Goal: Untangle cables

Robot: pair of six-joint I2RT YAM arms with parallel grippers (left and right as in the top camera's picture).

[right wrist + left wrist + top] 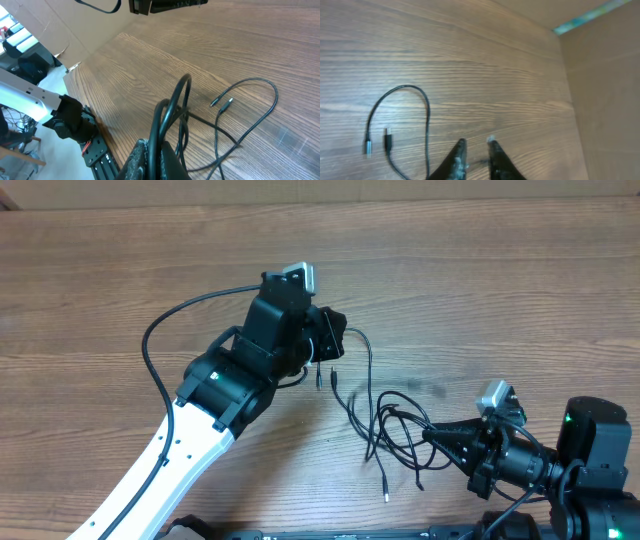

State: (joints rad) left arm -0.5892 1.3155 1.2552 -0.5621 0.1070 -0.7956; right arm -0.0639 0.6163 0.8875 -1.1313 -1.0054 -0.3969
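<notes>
Right end effector (pixel 152 150) tight on looped cables (pixel 176 95); left end effector (pixel 476 145) barely parted, empty.

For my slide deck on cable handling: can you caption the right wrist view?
The right gripper shut on looped black cables, two plug ends lying on the wooden table beyond.

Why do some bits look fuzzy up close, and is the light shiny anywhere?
Left wrist view: the left end effector sits right by the lens, so its tips look soft, and the table grain is blurred too. Right wrist view: the cables looped nearest the lens blur too. Overhead view: even light, no strong glare.
</notes>
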